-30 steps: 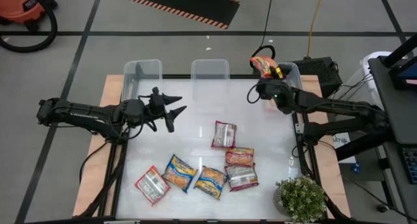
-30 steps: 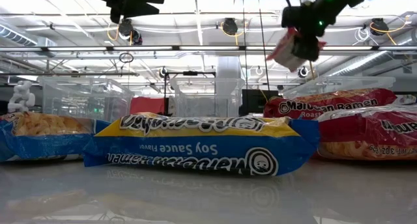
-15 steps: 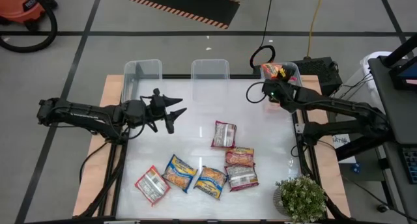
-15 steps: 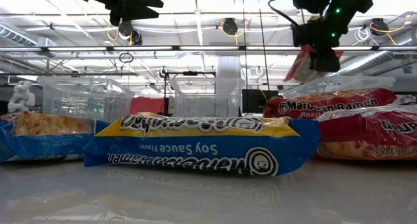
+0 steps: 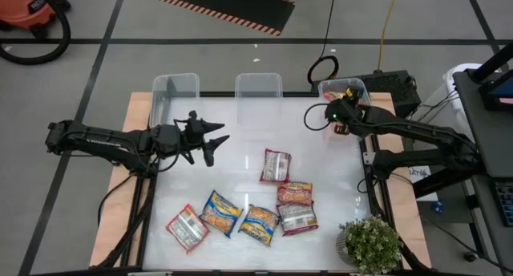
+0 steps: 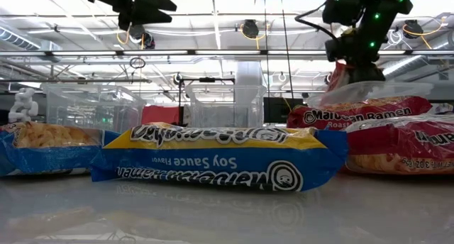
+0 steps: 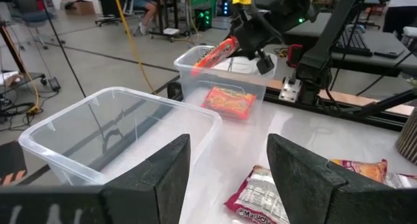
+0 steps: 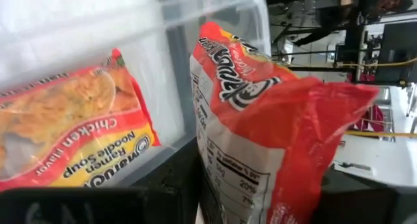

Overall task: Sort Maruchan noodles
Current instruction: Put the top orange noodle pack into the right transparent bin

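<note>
Maruchan noodles lay six to a cluster (image 5: 248,212) on the table (image 5: 240,123), well short of both grippers. I had the right gripper (image 5: 346,115) closed on an orange-red packet (image 7: 215,53) over the right-hand bin (image 7: 225,81), another orange packet (image 8: 65,126) lying inside beneath it. My left gripper (image 5: 210,137) hovered with fingers apart, holding nothing.

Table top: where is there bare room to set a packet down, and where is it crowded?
The table is bare between the three clear bins at the far edge and the maroon packet, including under the left gripper. The near strip is crowded: six ramen packets lie close together, beside a potted plant.
</note>
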### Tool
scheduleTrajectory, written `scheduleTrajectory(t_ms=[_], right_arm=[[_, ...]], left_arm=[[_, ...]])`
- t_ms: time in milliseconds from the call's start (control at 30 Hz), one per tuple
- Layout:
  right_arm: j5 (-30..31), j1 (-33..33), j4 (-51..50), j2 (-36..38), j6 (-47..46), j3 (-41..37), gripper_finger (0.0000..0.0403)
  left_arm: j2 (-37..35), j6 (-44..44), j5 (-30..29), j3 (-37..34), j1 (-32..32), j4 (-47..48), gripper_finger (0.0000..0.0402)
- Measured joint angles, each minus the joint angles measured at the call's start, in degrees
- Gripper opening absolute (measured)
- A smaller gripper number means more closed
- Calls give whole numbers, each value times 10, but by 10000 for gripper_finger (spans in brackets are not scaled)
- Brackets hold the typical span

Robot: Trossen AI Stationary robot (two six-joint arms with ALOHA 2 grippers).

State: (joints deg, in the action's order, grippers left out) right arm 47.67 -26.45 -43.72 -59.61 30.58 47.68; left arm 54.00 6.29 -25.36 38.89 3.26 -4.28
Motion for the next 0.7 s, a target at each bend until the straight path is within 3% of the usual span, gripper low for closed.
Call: scheduleTrajectory(t_ms=[400, 567, 700], right_arm=[[-54, -47, 1, 0, 25, -22, 140], [-104, -57, 1, 0, 32, -22, 157], [-104, -63, 1, 0, 42, -22, 177]], left_arm=[[0, 0, 0, 0, 0, -2, 209], [0, 0, 0, 0, 0, -2, 209], [0, 0, 0, 0, 0, -2, 209]])
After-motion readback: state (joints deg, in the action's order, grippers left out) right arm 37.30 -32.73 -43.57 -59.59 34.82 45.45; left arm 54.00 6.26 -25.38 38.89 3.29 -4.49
